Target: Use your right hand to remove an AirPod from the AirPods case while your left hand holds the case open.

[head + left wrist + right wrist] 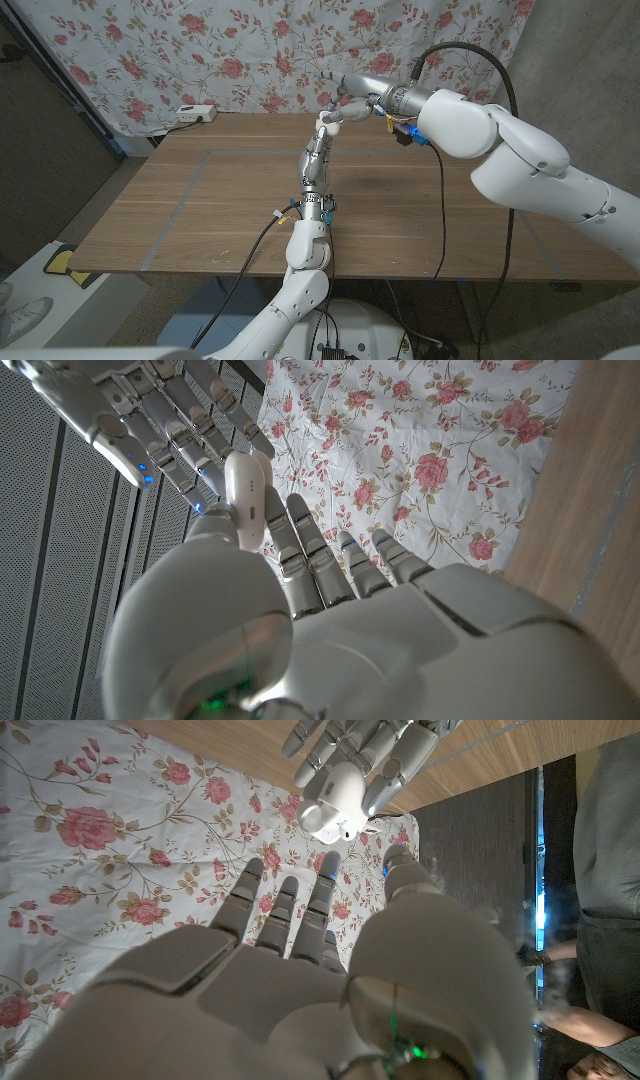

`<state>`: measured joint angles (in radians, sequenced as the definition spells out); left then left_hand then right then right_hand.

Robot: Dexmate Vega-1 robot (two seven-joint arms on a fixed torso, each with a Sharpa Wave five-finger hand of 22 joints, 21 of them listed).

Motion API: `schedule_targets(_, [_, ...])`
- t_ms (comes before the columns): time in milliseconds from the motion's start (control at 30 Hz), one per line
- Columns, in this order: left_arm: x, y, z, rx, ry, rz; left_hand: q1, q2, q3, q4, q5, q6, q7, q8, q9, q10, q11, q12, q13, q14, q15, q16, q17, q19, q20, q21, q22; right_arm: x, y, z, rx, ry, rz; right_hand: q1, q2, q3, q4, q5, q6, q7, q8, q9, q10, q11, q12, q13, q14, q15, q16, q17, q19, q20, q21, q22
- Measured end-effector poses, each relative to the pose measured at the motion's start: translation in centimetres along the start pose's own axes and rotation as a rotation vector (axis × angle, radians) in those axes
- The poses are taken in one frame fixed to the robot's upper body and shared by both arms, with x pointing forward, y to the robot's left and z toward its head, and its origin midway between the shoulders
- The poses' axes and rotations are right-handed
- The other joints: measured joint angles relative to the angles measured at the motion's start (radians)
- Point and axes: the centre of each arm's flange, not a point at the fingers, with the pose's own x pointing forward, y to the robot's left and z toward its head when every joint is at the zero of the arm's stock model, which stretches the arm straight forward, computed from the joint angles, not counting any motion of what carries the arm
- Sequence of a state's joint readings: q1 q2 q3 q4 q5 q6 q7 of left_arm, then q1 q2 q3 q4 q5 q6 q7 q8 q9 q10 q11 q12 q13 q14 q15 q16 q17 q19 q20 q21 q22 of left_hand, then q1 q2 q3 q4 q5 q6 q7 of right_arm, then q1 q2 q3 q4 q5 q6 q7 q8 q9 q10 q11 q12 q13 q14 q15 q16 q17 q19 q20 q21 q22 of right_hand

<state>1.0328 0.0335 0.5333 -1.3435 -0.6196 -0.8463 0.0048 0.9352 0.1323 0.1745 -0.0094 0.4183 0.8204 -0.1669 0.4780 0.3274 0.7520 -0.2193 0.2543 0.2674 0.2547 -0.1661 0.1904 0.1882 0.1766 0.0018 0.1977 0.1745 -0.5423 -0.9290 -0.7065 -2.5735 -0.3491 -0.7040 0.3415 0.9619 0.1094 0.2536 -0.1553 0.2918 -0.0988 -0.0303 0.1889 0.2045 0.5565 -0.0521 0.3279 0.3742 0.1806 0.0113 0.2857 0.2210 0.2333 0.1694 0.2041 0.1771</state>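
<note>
The AirPods case [334, 793] sits gripped in the left hand [327, 118], raised over the table's [200, 210] far edge; its lid seems open, though that is hard to confirm. The right hand [352, 95] hovers just beside it, fingers spread and empty. Approach slowly, pinch one bud, lift straight out. Open air surrounds both hands; the floral curtain [250, 50] hangs close behind.

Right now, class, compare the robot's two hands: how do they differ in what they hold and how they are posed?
1. The left hand grips the white AirPods case; the right hand holds nothing.
2. The left hand pinches the case between thumb and fingertip; the right hand's fingers are spread apart.
3. In the head view the left hand comes up from below, the right hand from the side.

Both are raised above the wooden table.
</note>
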Motion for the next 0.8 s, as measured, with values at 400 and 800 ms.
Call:
schedule_targets(400, [-0.39, 0.11, 0.31, 0.042, -0.005, 0.014, 0.002, 0.002, -0.003, 0.003, 0.004, 0.0, 0.0, 0.0, 0.0, 0.004, -0.004, -0.008, 0.0, 0.0, 0.0, 0.0, 0.0, 0.0, 0.0, 0.0, 0.0, 0.0, 0.34, -0.18, -0.025, 0.023, 0.006, -0.014, 0.0, -0.006, 0.006, 0.001, 0.0, 0.0, 0.0, -0.005, 0.021, -0.021, 0.0, 0.005, 0.0, 0.0, 0.008, 0.005, 0.004, 0.004, 0.0, 0.0])
schedule_targets(800, [-0.59, -0.13, 0.38, 0.064, -0.006, 0.012, 0.005, 0.005, -0.007, 0.007, 0.004, 0.0, 0.0, 0.003, 0.0, 0.009, 0.002, -0.007, 0.005, 0.003, -0.003, 0.0, 0.0, 0.0, 0.0, 0.0, 0.0, -0.16, 0.7, -0.22, -0.041, 0.036, 0.02, -0.022, 0.002, -0.012, 0.012, 0.009, -0.005, 0.005, 0.0, -0.005, 0.029, -0.029, 0.0, 0.009, 0.006, -0.006, 0.015, 0.005, 0.011, -0.003, 0.0, 0.0])
